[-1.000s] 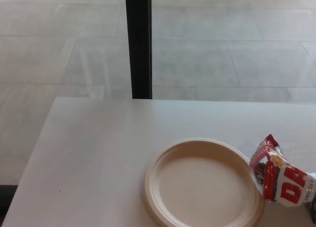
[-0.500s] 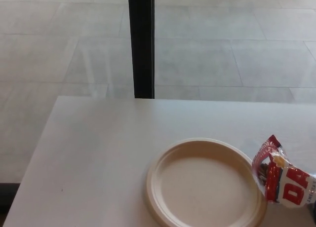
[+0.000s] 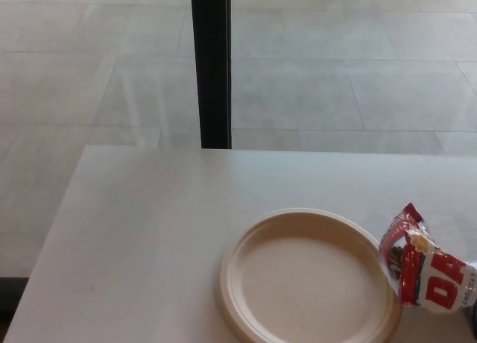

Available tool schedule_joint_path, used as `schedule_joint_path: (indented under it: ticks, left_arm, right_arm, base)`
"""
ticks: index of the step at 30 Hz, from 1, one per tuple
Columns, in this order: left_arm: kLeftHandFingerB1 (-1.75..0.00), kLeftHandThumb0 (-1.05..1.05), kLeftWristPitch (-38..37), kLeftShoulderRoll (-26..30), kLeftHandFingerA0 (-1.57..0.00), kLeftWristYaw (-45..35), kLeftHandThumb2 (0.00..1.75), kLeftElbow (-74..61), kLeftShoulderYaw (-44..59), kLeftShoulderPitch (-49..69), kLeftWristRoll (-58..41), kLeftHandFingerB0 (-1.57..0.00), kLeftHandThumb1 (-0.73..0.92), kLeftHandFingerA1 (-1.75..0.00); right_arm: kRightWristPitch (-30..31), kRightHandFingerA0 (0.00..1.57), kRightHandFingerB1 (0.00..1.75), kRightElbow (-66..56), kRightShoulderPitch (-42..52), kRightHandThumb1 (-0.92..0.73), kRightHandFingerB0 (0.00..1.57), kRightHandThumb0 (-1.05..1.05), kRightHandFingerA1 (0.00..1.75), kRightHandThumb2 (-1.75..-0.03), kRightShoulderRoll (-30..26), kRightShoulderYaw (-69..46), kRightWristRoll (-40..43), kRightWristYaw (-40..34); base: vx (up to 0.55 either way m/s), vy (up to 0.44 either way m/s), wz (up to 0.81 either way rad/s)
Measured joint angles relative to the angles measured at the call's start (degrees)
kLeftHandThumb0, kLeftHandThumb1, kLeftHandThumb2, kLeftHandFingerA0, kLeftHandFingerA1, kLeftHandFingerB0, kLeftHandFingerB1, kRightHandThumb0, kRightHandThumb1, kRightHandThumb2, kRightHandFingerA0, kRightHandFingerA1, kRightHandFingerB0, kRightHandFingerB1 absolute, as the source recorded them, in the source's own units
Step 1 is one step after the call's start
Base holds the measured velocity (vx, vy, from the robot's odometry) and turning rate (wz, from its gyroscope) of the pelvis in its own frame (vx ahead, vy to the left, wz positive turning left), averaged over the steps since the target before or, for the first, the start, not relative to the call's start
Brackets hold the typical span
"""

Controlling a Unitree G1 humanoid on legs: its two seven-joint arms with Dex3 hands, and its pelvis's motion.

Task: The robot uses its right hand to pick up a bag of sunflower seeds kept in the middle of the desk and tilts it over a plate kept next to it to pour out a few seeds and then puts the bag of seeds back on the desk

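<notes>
A red and white bag of sunflower seeds (image 3: 426, 267) is at the right edge of the head view, its torn top tilted toward the plate's right rim. The beige plate (image 3: 232, 276) lies on the white desk (image 3: 149, 231) just left of the bag, and its inside looks bare. A dark shape at the bottom right corner sits under the bag; I cannot tell what it is. Neither hand shows clearly in the picture.
A black vertical post (image 3: 211, 67) stands behind the desk's far edge. Beyond it lies a grey tiled floor (image 3: 335, 67). The desk's left edge runs diagonally down to the bottom left.
The whole picture shifts by a few pixels, so the camera moved slightly. The bag and plate keep the same pose.
</notes>
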Motion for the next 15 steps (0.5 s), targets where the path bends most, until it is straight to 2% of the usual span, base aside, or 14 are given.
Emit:
schedule_joint_path:
  ticks: [1, 2, 4, 7, 9, 11, 15]
  left_arm:
    - [-0.34, -0.63, 0.0, 0.0, -0.38, 0.0, 0.59, 0.0, -0.1, 0.0, 0.0, -0.34, 0.64, -0.52]
    - [-0.34, -0.64, -0.2, 0.0, -0.4, 0.0, 0.59, 0.0, -0.3, 0.1, 0.0, -0.36, 0.63, -0.51]
    - [-0.34, -0.64, -0.3, 0.0, -0.4, -0.1, 0.59, 0.0, -0.6, 0.1, 0.0, -0.36, 0.63, -0.55]
    - [-0.35, -0.65, -0.4, 0.0, -0.43, 0.0, 0.59, 0.0, -0.8, 0.1, 0.0, -0.39, 0.62, -0.56]
    - [-0.34, -0.7, -0.4, 0.0, -0.42, 0.0, 0.6, 0.0, -0.8, 0.1, 0.0, -0.39, 0.64, -0.56]
    - [-0.35, -0.7, -0.4, 0.0, -0.4, -0.1, 0.6, -0.1, -0.8, 0.2, 0.0, -0.39, 0.64, -0.54]
    - [-0.36, -0.7, -0.7, 0.0, -0.43, 0.0, 0.6, -0.2, -0.9, 0.2, 0.0, -0.42, 0.64, -0.57]
  right_arm:
    - [-0.1, 0.04, 0.16, 0.4, -0.3, -0.56, 0.04, -0.91, 0.15, -0.99, 0.0, 0.3, -0.4, -0.1]
    - [-0.3, 0.01, 0.22, 1.1, -0.8, -0.52, 0.0, -0.84, 0.23, -0.97, 0.0, 0.6, -0.9, -0.2]
    - [-0.6, 0.0, 0.23, 2.3, -1.4, -0.52, 0.0, -0.83, 0.22, -0.98, 0.0, 1.2, -1.9, -0.4]
    - [-1.0, 0.0, 0.21, 3.7, -2.4, -0.55, 0.0, -0.9, 0.12, -0.98, 0.0, 2.4, -3.2, -0.6]
    - [-1.3, 0.0, 0.27, 4.7, -2.7, -0.5, 0.0, -0.81, 0.21, -0.96, 0.0, 3.5, -4.6, -0.9]
    - [-1.6, 0.0, 0.28, 5.2, -2.7, -0.5, 0.0, -0.81, 0.21, -0.96, 0.1, 4.8, -5.8, -1.4]
    - [-2.2, 0.05, 0.23, 5.6, -2.6, -0.52, 0.05, -0.86, 0.16, -0.94, 0.3, 6.7, -8.1, -2.2]
  base:
    - [0.0, 0.0, 0.0]
    - [0.0, 0.0, 0.0]
    - [0.0, 0.0, 0.0]
    - [0.0, 0.0, 0.0]
    - [0.0, 0.0, 0.0]
    - [0.0, 0.0, 0.0]
    - [0.0, 0.0, 0.0]
